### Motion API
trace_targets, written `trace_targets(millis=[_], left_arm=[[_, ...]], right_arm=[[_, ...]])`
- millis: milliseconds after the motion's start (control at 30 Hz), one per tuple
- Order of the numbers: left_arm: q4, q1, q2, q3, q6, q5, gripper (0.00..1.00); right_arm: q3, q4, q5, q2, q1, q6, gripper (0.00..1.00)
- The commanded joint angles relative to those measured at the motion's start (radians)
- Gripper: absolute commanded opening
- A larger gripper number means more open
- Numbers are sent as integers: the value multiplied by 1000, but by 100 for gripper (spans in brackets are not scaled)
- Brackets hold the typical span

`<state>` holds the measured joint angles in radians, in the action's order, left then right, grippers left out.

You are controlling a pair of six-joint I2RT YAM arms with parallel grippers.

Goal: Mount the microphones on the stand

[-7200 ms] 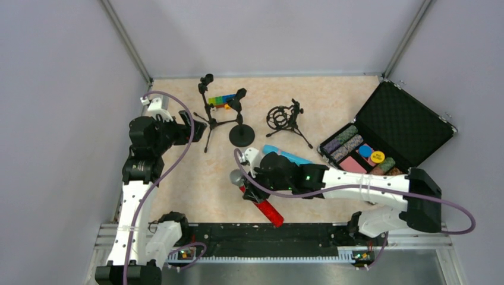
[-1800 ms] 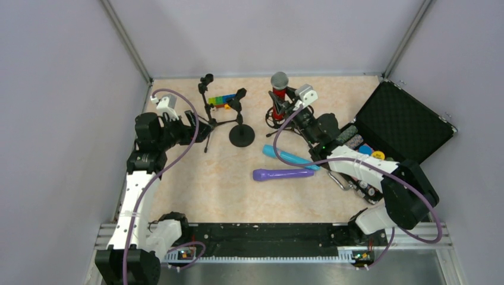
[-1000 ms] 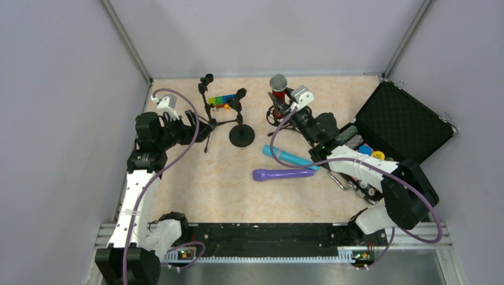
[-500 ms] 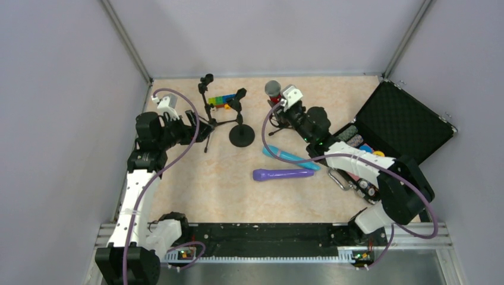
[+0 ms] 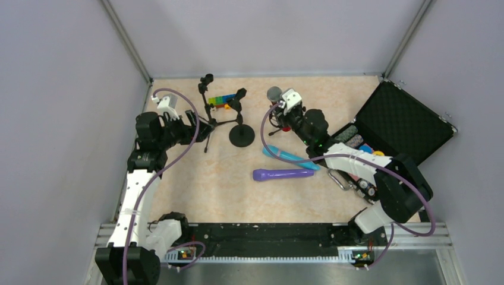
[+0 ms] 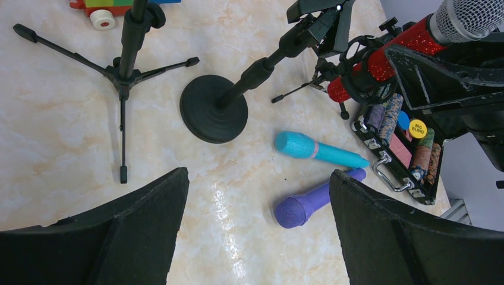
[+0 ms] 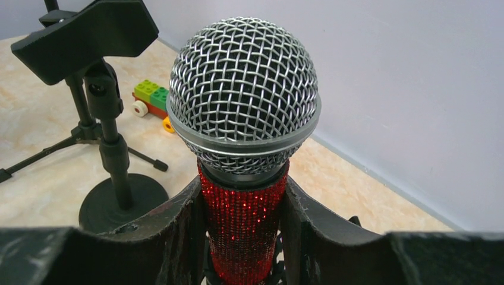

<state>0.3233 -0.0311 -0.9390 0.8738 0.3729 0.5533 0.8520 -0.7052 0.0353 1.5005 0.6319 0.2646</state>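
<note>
Right hand (image 7: 243, 234) is clamped on the red mic (image 7: 243, 95), one finger on each side of the glitter handle just under the mesh head. In the left wrist view I see the handle passing through the ring of the shock-mount stand (image 6: 356, 95), with the mic tilted rather than upright. I can't tell how deep it sits.

Left hand (image 6: 258, 237) is wide open and holds nothing. It hangs over the bench (image 5: 196, 178) near the tripod stand (image 5: 208, 113).

The blue mic (image 5: 290, 157) and purple mic (image 5: 282, 174) both lie flat on the bench, close together, between the round-base stand (image 5: 241, 134) and the open case (image 5: 404, 127). In the top view their ends look touching or nearly so, but I can't confirm it.

Clips on the tripod and round-base stands hold nothing.
</note>
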Motion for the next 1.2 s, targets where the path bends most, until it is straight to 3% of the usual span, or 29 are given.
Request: trace_targets(millis=[0,267,400,433,533,567,700,867,1167], left_arm=[[-44,0,2,0,6,13,92],[-44,0,2,1,6,14,92],[-44,-1,3,1,6,14,92],[-44,0,2,-1,6,14,92],[-44,0,4,0,6,12,92],[-43,-1,3,0,5,10,92],[-43,-1,3,0,6,14,92],[-44,-2,6,1,4,14,92],[-43,-2,8,1,4,13,92]], right_arm=[[-45,27,11,-9,-9,-28,0],[-116,-32,20,-36,-10,-44,0],[-118,-32,12,-47,-11,-56,9],[-114,-27,8,-51,-10,-61,14],[-101,0,1,-76,-10,-92,57],[-95,12,-4,-87,-10,-104,67],[-76,46,-29,-150,-10,-140,85],[-49,115,-29,-225,-11,-184,94],[-47,287,3,-351,-11,-233,96]])
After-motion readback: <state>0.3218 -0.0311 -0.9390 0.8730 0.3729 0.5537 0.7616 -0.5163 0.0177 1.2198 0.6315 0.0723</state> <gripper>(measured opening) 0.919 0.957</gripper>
